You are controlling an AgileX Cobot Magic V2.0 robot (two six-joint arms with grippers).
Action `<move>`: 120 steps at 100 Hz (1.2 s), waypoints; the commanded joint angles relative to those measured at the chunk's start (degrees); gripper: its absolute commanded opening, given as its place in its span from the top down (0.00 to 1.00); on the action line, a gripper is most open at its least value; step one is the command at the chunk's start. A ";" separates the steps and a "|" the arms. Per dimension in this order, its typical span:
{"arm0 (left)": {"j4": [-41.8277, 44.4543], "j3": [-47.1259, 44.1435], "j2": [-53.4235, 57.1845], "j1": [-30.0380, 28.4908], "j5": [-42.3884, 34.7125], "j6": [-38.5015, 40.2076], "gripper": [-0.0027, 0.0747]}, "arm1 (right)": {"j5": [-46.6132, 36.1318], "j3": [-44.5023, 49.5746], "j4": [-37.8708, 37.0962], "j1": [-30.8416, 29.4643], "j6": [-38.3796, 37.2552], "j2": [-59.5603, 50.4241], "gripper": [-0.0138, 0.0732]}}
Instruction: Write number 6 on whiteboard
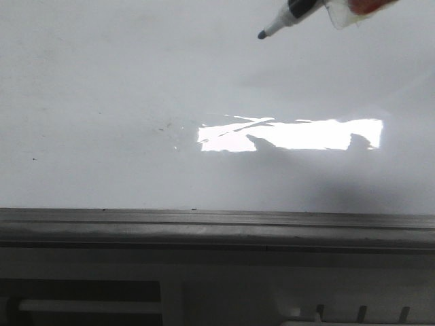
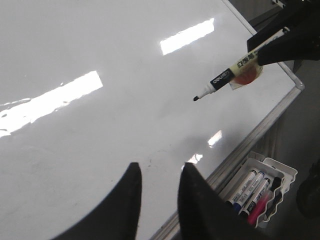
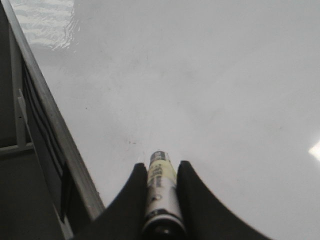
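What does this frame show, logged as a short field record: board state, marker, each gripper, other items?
whiteboard: blank, no 6 drawn yet; faint specks and light glare only
marker: uncapped, black tip above the board, contact not evident
right gripper: shut on the marker barrel
left gripper: holds nothing, fingers slightly apart over the board
pen tray: beside the board's frame, holds several capped markers
task progress: writing not started
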State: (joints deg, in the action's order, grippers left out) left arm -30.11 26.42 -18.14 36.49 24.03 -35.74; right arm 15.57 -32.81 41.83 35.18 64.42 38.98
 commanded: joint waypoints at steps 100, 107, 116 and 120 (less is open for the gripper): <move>-5.40 -0.60 0.40 1.14 -6.04 0.58 0.99 | -16.96 -1.73 2.75 -1.11 -0.80 14.11 0.89; -5.40 -0.60 0.40 1.14 -6.04 0.58 0.99 | -14.27 -1.73 2.75 -1.11 -0.80 14.54 0.89; -5.52 -0.60 0.40 1.14 -6.04 0.58 0.99 | -9.64 -1.73 2.75 -1.11 -0.80 14.70 0.89; -5.62 -0.60 0.40 1.14 -6.04 0.58 0.99 | -7.64 -1.73 2.65 -1.11 -0.80 14.70 0.89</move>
State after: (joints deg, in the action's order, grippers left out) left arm -34.03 24.29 -17.18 37.19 21.42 -35.74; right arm 4.72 -33.14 44.45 34.39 63.55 53.25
